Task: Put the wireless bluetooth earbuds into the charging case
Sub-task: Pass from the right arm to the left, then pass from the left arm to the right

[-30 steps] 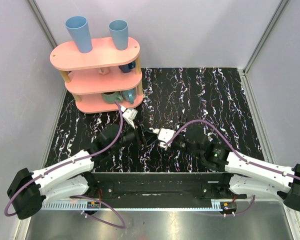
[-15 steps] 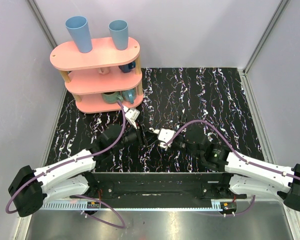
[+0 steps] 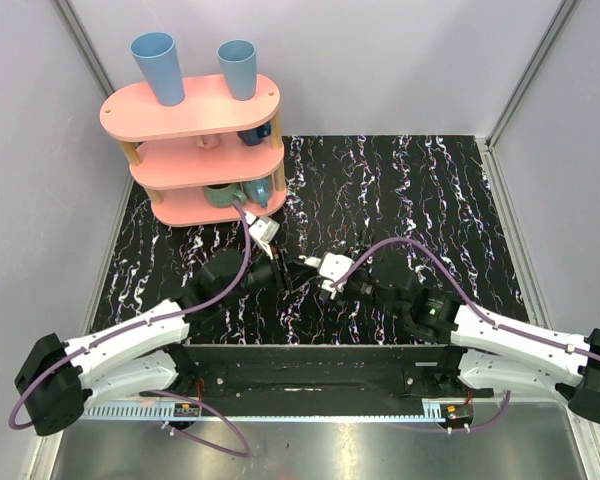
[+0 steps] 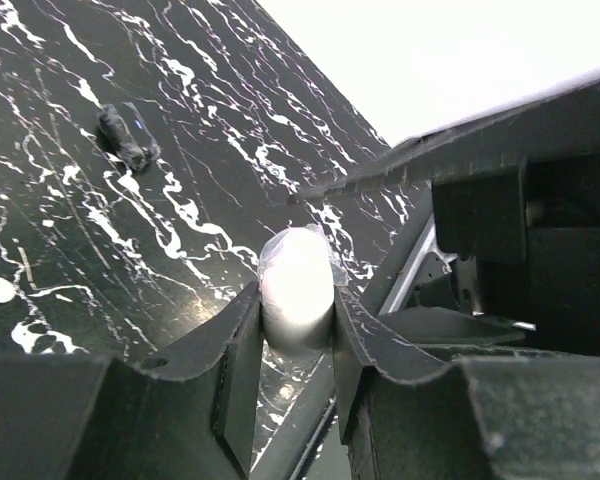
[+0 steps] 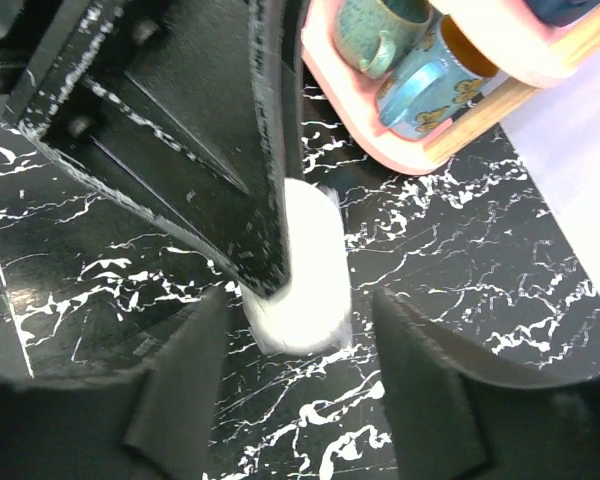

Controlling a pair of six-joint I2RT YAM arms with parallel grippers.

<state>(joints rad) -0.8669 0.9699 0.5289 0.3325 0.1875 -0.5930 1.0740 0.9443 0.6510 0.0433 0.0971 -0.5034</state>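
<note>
The black marbled tabletop (image 3: 430, 190) is shut in by pale walls (image 3: 380, 60) on the left, far and right sides. Its far left corner is taken by a pink three-tier shelf (image 3: 195, 115), with two blue cups (image 3: 158, 65) upright on top and mugs (image 5: 420, 85) on the lower boards. The far middle and the whole right half of the tabletop lie bare.

The two arms meet near the middle of the tabletop, closer to its near edge than to the far one. The shelf's bottom board is just behind the left wrist, so room is tight on that side.

The left claw (image 4: 297, 310) is clamped on the charging case (image 4: 297, 275). Its two black fingers press the case's sides, and the rounded white end sticks out beyond the tips.

The right claw (image 5: 298, 310) faces it from the other side with its fingers apart. One finger stands on either side of the case, each with a narrow gap, neither touching it.

In the left wrist view a small dark lump (image 4: 127, 137) lies on the tabletop beyond the case, well apart from it. I cannot tell what it is.
</note>
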